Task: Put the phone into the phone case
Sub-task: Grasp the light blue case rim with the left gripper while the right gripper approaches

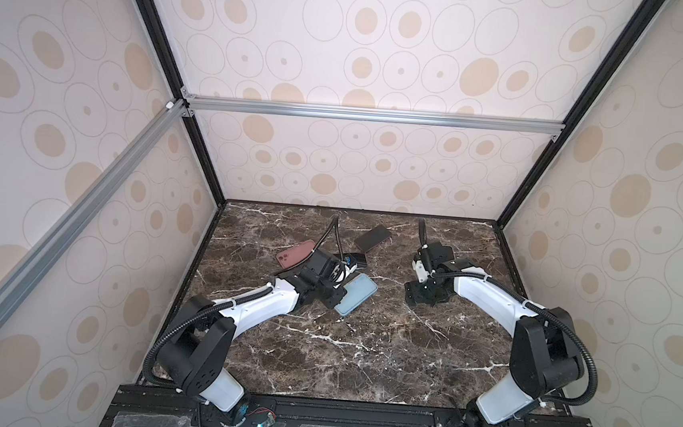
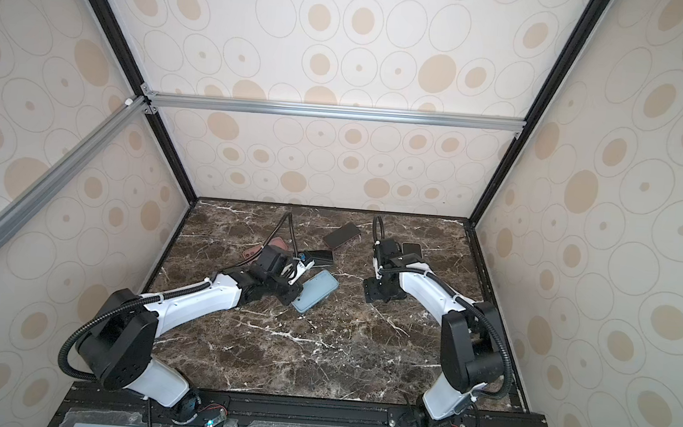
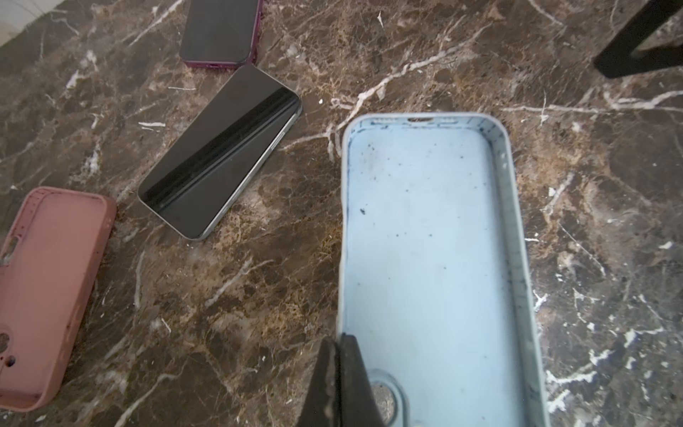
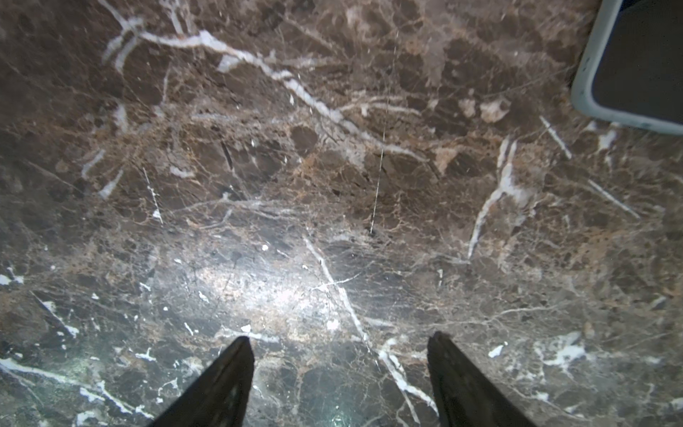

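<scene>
Leftmost on the counter (image 1: 362, 349) lies a pink case (image 3: 48, 292), then the bare phone (image 3: 220, 151), flat and screen-up. The left claw (image 3: 338, 338) is clamped on the side wall of the light-blue case (image 3: 428, 240); further right, the right claw (image 4: 340, 344) hangs open.

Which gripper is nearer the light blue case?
Left. The left gripper is shut on the light blue case at its side wall; the right gripper hangs open over the marble table, apart.
</scene>
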{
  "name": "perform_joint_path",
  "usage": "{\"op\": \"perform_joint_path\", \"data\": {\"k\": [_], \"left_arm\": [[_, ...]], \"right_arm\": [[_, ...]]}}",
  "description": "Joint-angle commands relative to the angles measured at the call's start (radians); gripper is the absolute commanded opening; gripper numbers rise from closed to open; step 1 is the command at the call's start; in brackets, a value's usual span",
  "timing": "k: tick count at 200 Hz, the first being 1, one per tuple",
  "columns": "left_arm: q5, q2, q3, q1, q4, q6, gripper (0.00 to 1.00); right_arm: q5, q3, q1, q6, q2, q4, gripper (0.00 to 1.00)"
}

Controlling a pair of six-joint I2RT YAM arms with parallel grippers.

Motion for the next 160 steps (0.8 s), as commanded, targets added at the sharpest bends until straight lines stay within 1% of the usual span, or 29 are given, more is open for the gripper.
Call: {"op": "perform_joint_path", "data": {"k": [1,33,63,82,119,160], "left_arm": [[0.008,0.014,-0.043,-0.041,0.102,0.106,0.00],[0.034,-0.011,-0.139,-0.079,0.244,0.168,0.00],[0.092,0.000,-0.167,-0.089,0.273,0.207,0.00],[0.109,0.016,-0.185,-0.092,0.304,0.205,0.00],[0.064,0.060,-0.190,-0.109,0.328,0.192,0.00],[0.060,0.066,-0.197,-0.115,0.350,0.168,0.00]], "right_arm": [[-0.026,-0.038,0.006,0.024,-0.029,0.011,0.77],[-0.068,-0.076,0.006,0.022,-0.024,0.046,0.77],[-0.098,-0.086,0.006,0.022,-0.019,0.059,0.77],[-0.134,-0.085,0.006,0.017,-0.014,0.069,0.77],[-0.232,-0.073,0.007,0.006,0.021,0.084,0.75],[-0.265,-0.071,0.006,0.007,0.044,0.095,0.74]]}}
